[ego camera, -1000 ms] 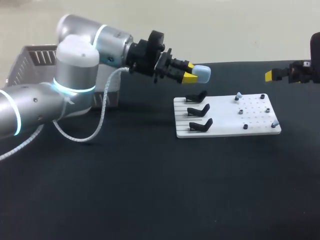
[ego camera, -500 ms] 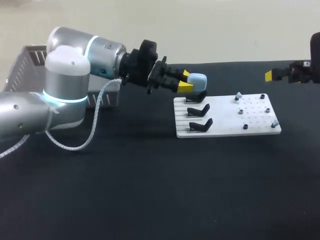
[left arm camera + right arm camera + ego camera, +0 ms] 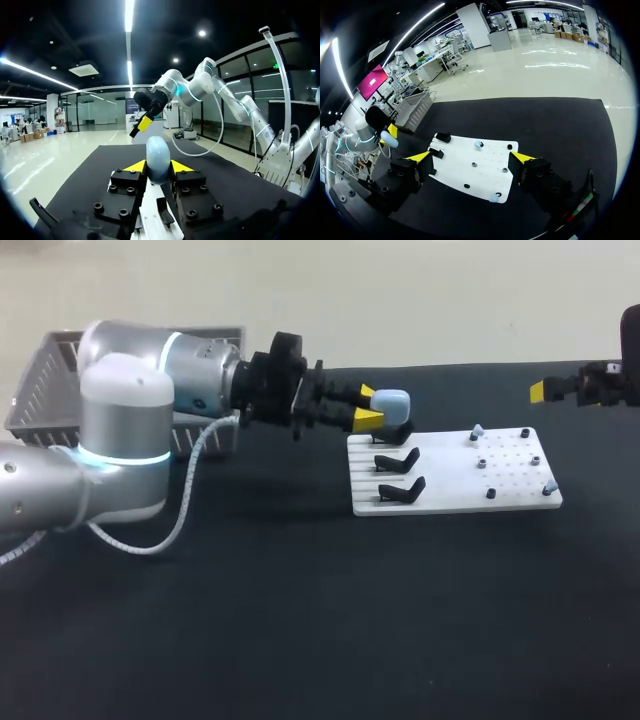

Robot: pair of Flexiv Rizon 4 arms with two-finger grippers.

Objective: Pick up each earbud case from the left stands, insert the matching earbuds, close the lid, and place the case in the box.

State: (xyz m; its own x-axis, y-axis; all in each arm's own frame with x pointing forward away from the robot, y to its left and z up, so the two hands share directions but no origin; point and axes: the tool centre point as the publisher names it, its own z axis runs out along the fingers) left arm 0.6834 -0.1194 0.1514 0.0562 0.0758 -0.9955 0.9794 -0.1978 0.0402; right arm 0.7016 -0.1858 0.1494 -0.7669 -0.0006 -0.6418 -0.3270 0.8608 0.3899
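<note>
Pale blue case point(image 3: 392, 400): glossy, egg-smooth shell, no seam or lid line legible from here. It stands upright between the left gripper's point(image 3: 368, 406) yellow tips. Both tips press its flanks, so the jaws are narrow and clamped on it.

Handling (judgement): light, rigid plastic, slippery on the curves. The best hold is a pinch across the widest part of the lower half. Held higher, it could squirt out or load the lid. A drop might pop it open.

Directly under the tips is the rearmost of three black stands point(image 3: 397, 458); whether the case touches it I cannot tell. All three stands are bare. They sit on the near end of a white board point(image 3: 510, 465). Two small pale blue earbuds point(image 3: 478, 429) sit on pegs at its far end, ahead of the tips.

Right gripper point(image 3: 470, 157): well beyond the board, fingers spread wide, holding nothing.

Basket point(image 3: 60, 380): behind the left wrist, beside the arm.
</note>
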